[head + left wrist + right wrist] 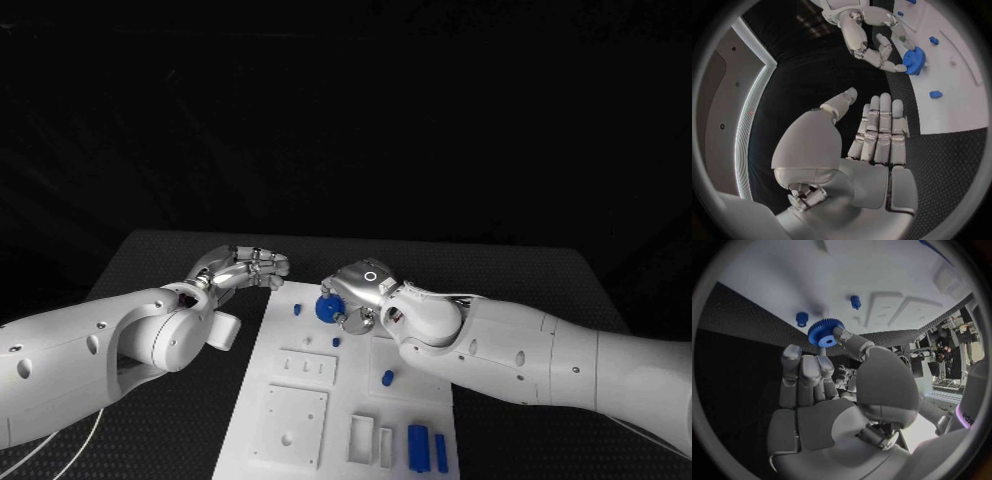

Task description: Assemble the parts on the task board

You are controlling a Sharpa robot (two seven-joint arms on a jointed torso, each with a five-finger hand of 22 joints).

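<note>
- the right hand (pixel 364 292) pinches a blue gear (pixel 330 308) between thumb and a fingertip, the other fingers loosely curled; the gear hangs over the far left part of the task board (pixel 329 452), above the board's surface.
- in the right wrist view the gear (pixel 822 333) shows its teeth and centre hole, with two small blue pegs (pixel 855 301) standing in the board beyond it.
- the left hand (pixel 240 268) holds nothing; its fingers are straight and close together, thumb apart, above the black bench (pixel 159 262) just beyond the board's far left corner.
- near the middle of the board stands another blue peg (pixel 388 378); at its near edge lie two long blue bars (pixel 418 448) side by side.
</note>
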